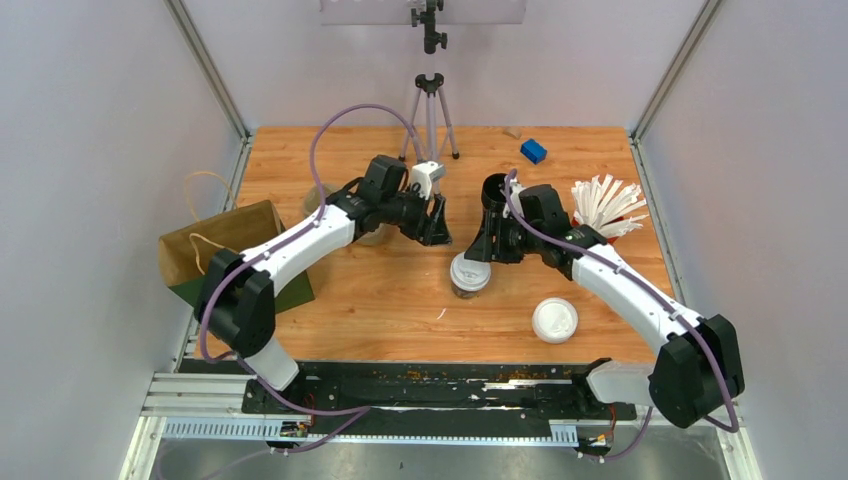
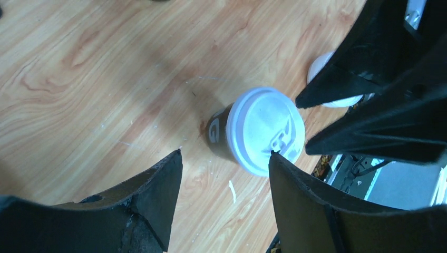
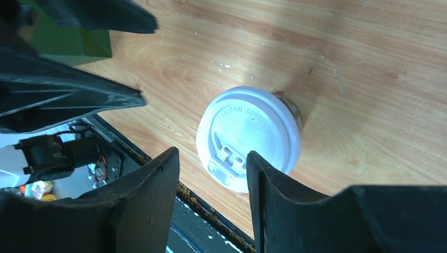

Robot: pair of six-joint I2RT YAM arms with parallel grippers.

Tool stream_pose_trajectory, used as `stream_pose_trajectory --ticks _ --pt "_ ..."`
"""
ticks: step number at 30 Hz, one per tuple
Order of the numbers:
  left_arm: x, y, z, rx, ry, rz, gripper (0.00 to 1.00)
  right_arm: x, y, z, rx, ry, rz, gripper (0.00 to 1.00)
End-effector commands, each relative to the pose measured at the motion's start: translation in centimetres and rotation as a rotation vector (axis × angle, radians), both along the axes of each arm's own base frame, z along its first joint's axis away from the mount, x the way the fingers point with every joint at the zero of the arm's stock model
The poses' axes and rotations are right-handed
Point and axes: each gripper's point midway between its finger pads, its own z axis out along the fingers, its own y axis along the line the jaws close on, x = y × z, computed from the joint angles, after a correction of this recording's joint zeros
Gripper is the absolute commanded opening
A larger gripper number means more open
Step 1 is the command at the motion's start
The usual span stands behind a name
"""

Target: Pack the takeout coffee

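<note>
Dark brown paper with a white plastic lid: the takeout coffee cup (image 1: 470, 275) stands upright on the wooden table (image 1: 380, 300), near the middle and a little toward the near edge. A pale printed mark shows on its side in the left wrist view, and raised lettering rings the lid in the right wrist view.

Both arms reach in over the cup from opposite sides. The left gripper (image 2: 224, 158) hangs above it on the left with its jaws spread. The cup shows beyond the gap between them, and they hold nothing. The right gripper (image 3: 212, 153) hangs above it on the right, its jaws also spread and holding nothing, with the lid in plain sight past them.

A loose white lid (image 1: 554, 320) lies flat on the table near the cup, on its right. A black stack of cups (image 1: 493, 195) stands just behind the right gripper, with a fanned bundle of white sticks (image 1: 605, 208) beside it. A brown paper bag (image 1: 215, 250) with handles sits at the table's left edge, well apart from the cup. A small blue block (image 1: 533, 151) and a tripod (image 1: 432, 110) stand at the far side.
</note>
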Motion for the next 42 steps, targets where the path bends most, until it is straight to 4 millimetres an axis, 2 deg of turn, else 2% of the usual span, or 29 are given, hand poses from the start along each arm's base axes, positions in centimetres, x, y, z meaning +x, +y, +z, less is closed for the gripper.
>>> stream_pose_trajectory --ticks 1,5,8,12,15,17,19,23,28,32,42 --pt "-1.1 1.6 1.0 -0.007 -0.008 0.051 0.69 0.0 -0.7 -0.1 -0.098 -0.017 0.072 0.5" --pt "-2.6 1.8 0.2 -0.04 0.035 0.047 0.66 0.0 -0.1 0.7 -0.078 -0.032 0.11 0.45" --pt "-3.4 1.4 0.4 -0.107 0.052 0.052 0.65 -0.2 0.6 1.2 -0.047 -0.042 0.16 0.42" --pt "-4.0 1.6 -0.4 -0.131 0.077 0.072 0.64 0.0 0.2 0.5 -0.082 -0.021 0.14 0.42" --pt "-4.2 0.9 -0.3 -0.171 0.086 0.047 0.64 -0.3 -0.2 0.1 -0.094 0.021 0.098 0.42" --pt "-3.8 0.5 0.0 -0.182 0.073 0.031 0.64 -0.7 -0.7 -0.2 -0.096 0.073 0.038 0.52" --pt "-3.2 0.3 0.2 -0.167 0.044 0.021 0.64 -1.1 -1.0 -0.2 -0.073 0.101 -0.022 0.55" --pt "-1.6 -0.6 0.8 -0.161 0.007 -0.006 0.65 -2.7 -0.5 -0.6 0.026 0.136 -0.047 0.53" --pt "0.1 -2.1 0.5 -0.146 0.007 -0.063 0.65 -3.6 -0.8 -1.9 0.035 0.181 -0.077 0.53" --pt "0.7 -2.9 0.3 -0.149 -0.003 -0.094 0.65 -3.6 -0.5 -1.9 0.067 0.176 -0.078 0.53" --pt "1.2 -4.6 -1.1 -0.183 0.032 -0.166 0.64 -3.1 -0.2 -3.5 0.076 0.2 -0.083 0.49"
